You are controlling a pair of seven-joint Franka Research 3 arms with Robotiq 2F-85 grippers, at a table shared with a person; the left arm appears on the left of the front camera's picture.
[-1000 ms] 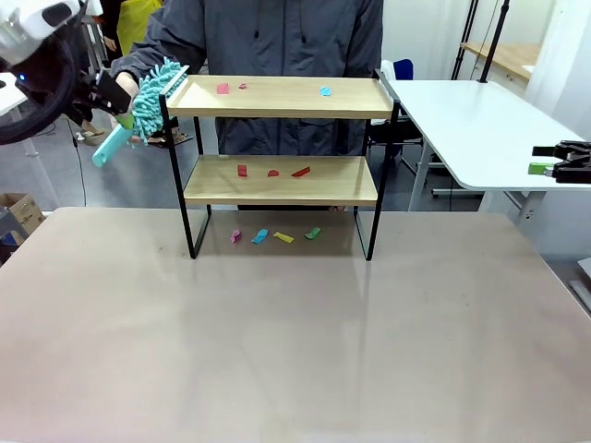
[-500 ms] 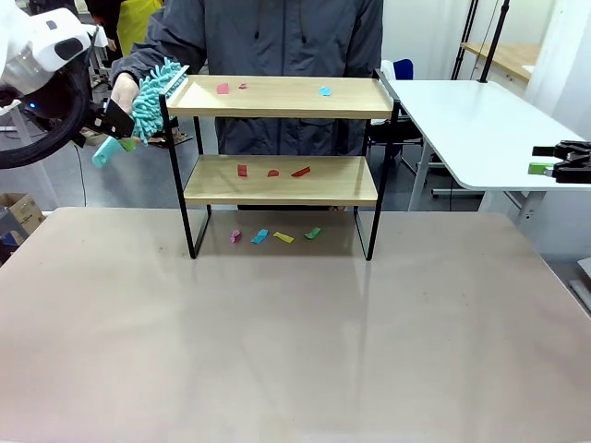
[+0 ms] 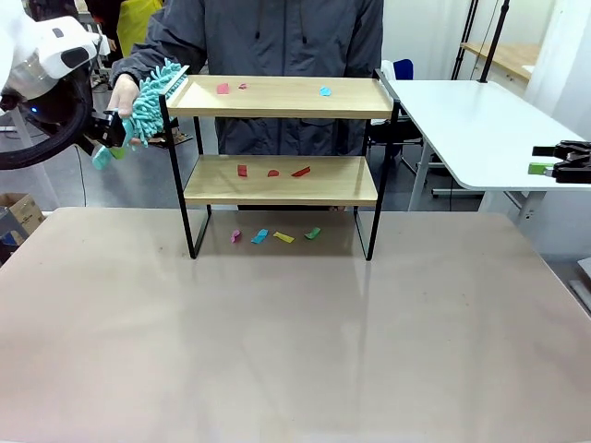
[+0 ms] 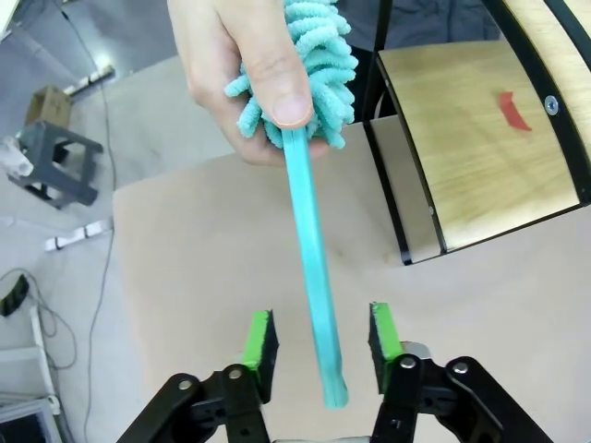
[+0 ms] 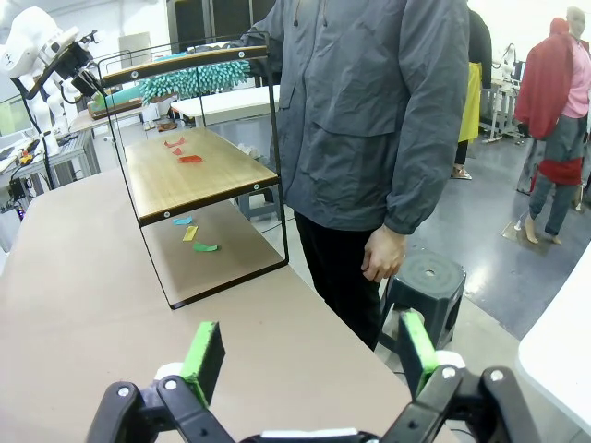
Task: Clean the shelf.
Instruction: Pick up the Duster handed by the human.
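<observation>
A white table [image 3: 480, 120] was seen at the right, and a cardboard box [image 3: 20, 212] on the floor at the left.

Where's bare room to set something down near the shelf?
Free: table in front of the shelf; top board middle, between pink scraps and blue scrap; lower board right of red scraps. Crowded: shelf's left end (person's hand, duster, left gripper).

White left arm [image 3: 54, 53]; black left claw [image 4: 321, 334], green pads [image 4: 261, 340]; person in grey jacket [image 3: 277, 37].
</observation>
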